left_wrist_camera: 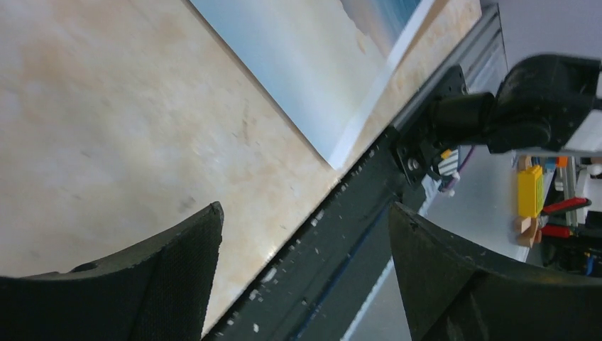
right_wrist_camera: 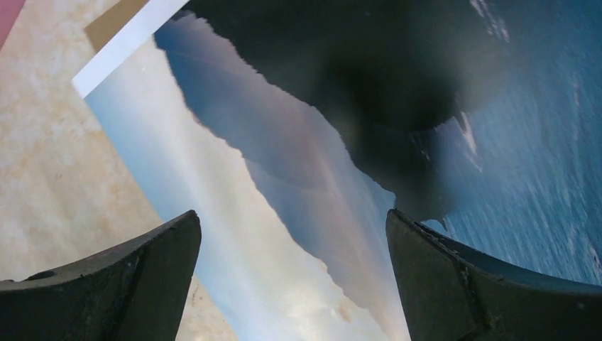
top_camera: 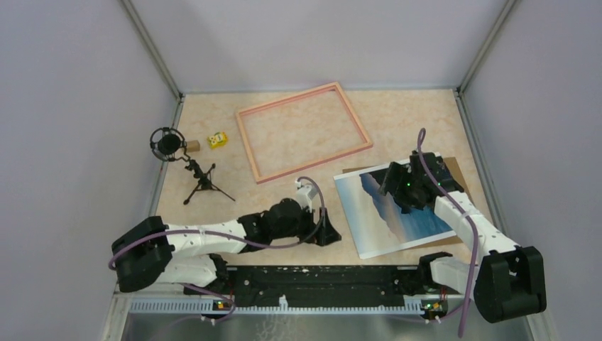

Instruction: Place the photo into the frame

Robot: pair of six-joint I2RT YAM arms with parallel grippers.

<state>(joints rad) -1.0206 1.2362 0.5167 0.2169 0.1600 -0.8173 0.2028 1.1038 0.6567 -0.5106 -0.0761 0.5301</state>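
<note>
The photo, a print of blue sky, dark cloud and white mist, lies face up on the table at the right and partly covers a brown cardboard board. The salmon-pink frame lies flat and empty at the back centre, apart from the photo. My right gripper hovers open over the photo's far half. In the right wrist view the photo fills the space under my right gripper. My left gripper is open just left of the photo's near corner. In the left wrist view my left gripper holds nothing, with the photo's corner ahead.
A microphone on a small tripod stands at the left, with a yellow block and a wooden block beside it. A black rail runs along the near edge. Walls close in the table's sides and back.
</note>
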